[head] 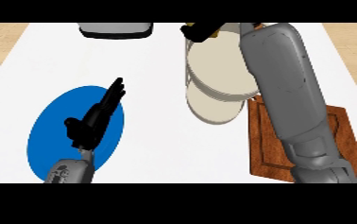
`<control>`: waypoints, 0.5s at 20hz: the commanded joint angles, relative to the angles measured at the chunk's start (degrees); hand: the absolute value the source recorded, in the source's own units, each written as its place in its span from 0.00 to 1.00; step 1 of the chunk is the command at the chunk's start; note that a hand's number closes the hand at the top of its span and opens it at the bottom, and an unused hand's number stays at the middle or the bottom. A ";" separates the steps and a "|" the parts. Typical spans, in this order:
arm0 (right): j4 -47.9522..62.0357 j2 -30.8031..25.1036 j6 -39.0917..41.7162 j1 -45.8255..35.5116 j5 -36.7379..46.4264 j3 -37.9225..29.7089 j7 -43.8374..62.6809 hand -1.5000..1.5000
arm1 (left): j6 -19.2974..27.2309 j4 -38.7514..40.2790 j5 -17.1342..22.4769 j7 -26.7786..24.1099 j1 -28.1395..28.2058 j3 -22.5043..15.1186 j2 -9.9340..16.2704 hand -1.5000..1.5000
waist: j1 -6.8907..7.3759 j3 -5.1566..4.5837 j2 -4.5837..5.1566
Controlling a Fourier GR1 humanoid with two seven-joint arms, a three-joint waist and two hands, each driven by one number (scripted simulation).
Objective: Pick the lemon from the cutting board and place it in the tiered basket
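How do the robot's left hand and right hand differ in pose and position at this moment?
The left hand shows in full above the blue plate, fingers straight; the right hand is mostly hidden, reached far out over the tiered basket. The left hand holds nothing; the right hand's fingers curl round something yellow, probably the lemon. Both are black hands on grey forearms.

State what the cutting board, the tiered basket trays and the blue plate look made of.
Cutting board: apparently wood, reddish-brown with grain streaks and a groove near its edge. Tiered basket: smooth matte cream trays, maybe plastic or coated metal; unclear. Blue plate: uniform glossless blue, ceramic or plastic.
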 commanded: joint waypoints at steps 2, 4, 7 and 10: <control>3.36 3.32 -1.37 -1.74 -6.57 -4.00 7.52 1.00 | 0.09 -0.07 -0.10 0.24 -0.65 0.88 0.76 0.50 | -0.04 0.01 -0.11; 5.10 3.38 -3.34 -1.44 -9.82 -3.65 13.41 1.00 | 0.74 0.28 -1.18 -0.59 0.70 -0.65 -0.56 0.50 | 0.15 -0.01 -0.15; 3.31 3.41 -3.28 1.08 -13.53 -6.17 12.24 0.00 | 0.29 -0.81 -1.08 -1.75 2.92 -0.70 -0.33 0.50 | -0.17 0.02 -0.14; 3.35 3.42 -9.44 1.83 -15.78 -5.18 10.94 0.00 | -0.06 0.26 -1.14 -1.46 1.52 -0.73 -0.54 0.50 | -0.05 0.01 -0.03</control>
